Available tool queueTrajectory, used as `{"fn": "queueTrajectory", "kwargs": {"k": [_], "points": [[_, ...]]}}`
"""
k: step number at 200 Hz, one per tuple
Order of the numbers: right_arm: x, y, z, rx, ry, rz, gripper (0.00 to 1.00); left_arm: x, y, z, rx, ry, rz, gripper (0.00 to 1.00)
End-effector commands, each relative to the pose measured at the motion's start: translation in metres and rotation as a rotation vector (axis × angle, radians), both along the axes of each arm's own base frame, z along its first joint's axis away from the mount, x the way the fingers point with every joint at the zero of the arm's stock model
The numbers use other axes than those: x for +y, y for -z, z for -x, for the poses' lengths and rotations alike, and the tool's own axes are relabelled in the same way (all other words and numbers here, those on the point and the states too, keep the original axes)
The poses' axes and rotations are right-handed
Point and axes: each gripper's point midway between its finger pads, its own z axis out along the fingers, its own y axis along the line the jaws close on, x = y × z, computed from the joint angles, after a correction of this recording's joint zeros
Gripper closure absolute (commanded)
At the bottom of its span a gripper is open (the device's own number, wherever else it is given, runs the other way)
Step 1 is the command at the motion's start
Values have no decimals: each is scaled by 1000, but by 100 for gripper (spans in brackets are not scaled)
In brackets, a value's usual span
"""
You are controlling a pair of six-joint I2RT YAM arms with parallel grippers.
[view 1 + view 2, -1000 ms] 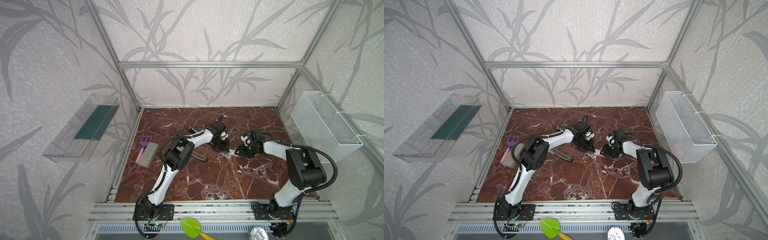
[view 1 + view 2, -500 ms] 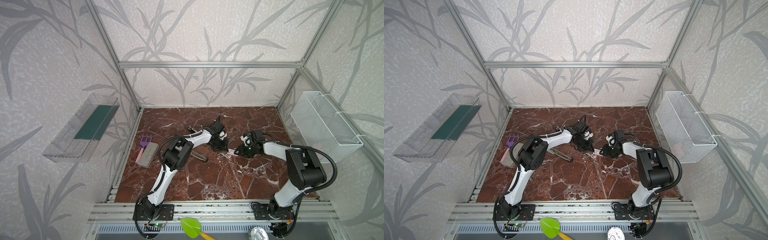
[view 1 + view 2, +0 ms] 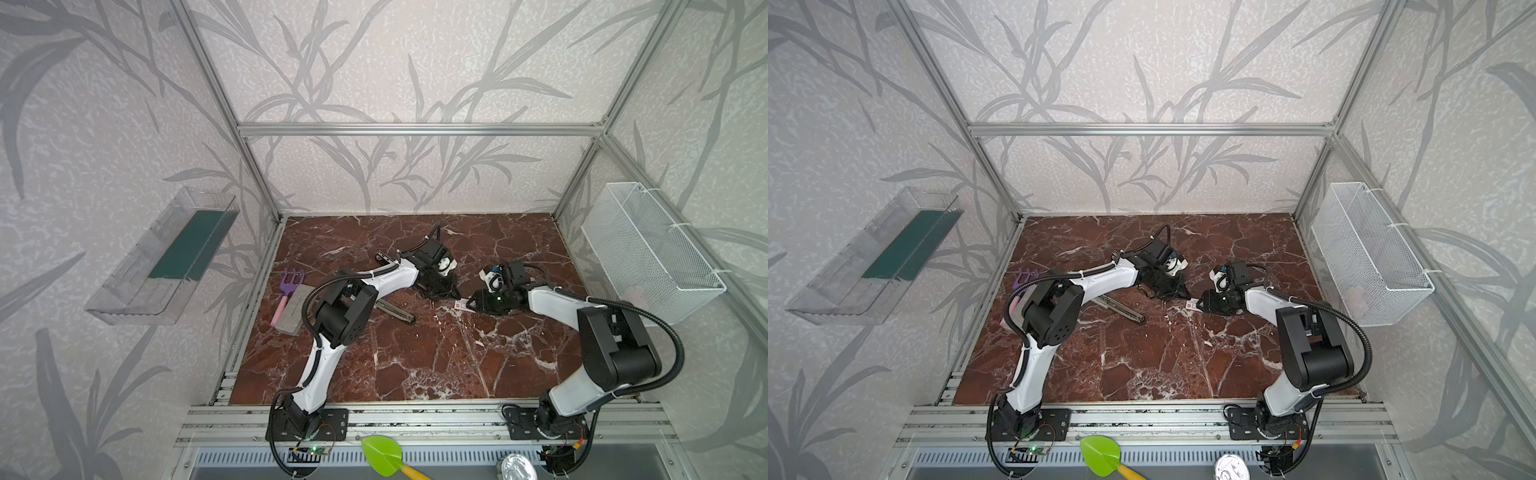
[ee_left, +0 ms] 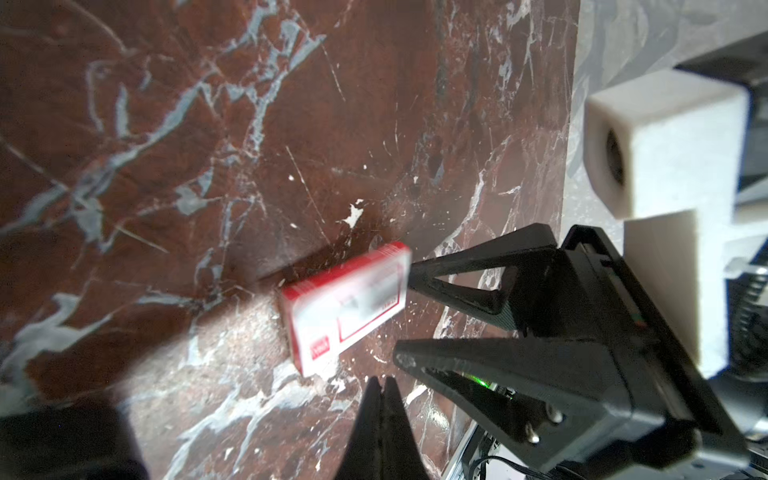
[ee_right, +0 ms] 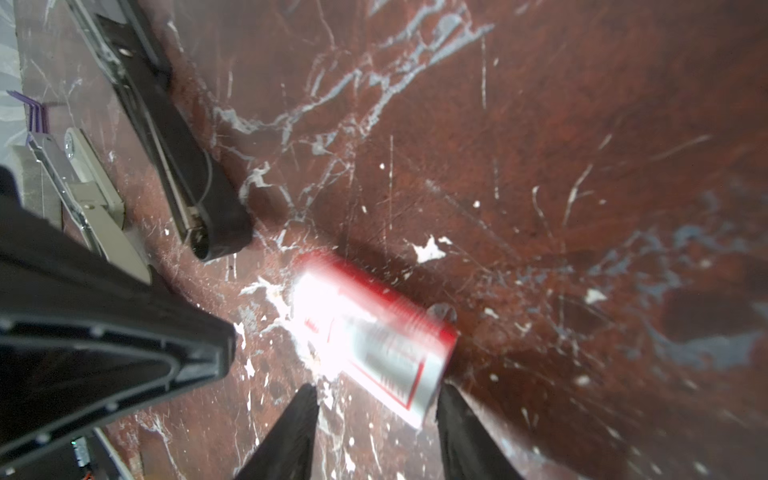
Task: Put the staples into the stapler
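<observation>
The staples [image 3: 460, 306] [image 3: 1191, 306] are a small white box with a red label, lying flat on the marble floor between the two grippers and blurred in both wrist views. My right gripper [image 5: 377, 391] is open, and the near end of the staples [image 5: 374, 336] lies at the mouth of its jaws, not pinched. My left gripper [image 4: 382, 380] is shut and empty, its tip just beside the staples [image 4: 345, 307]. A long black stapler [image 3: 395, 311] [image 5: 174, 158] lies on the floor to the left, partly under the left arm.
A purple hand rake [image 3: 291, 284] and a grey block [image 3: 293, 311] lie by the left wall. A white wire basket [image 3: 648, 253] hangs on the right wall and a clear tray [image 3: 166, 257] on the left wall. A green scoop [image 3: 382, 455] lies at the front rail.
My right gripper's jaws have spread wider around the end of the staples box. The left gripper has stayed shut and shifted only slightly beside the box.
</observation>
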Motion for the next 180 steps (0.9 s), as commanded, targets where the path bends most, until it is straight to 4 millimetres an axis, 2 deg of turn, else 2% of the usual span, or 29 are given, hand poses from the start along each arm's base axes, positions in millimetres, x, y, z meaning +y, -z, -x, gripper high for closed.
{"fn": "queueTrajectory", "kwargs": {"k": [1,34,59,79,96,137,180], "points": [[-2,-17,-4,-120,-33,42,49,0,-19,2,-27,13,35,100],[-1,-21,-3,-164,-63,72,46,3,-14,0,-3,-1,21,100],[11,-24,-2,-183,-137,132,44,19,-13,-2,15,-46,1,100],[19,-28,-5,-217,-199,222,40,36,-22,1,-12,-75,-13,88],[21,-30,-10,-215,-213,234,39,51,-29,6,-26,-101,-28,80],[24,-23,-16,-174,-280,297,36,92,-24,17,1,-184,-50,78],[29,-19,-17,-123,-440,378,34,105,-32,24,-16,-195,-55,69]]}}
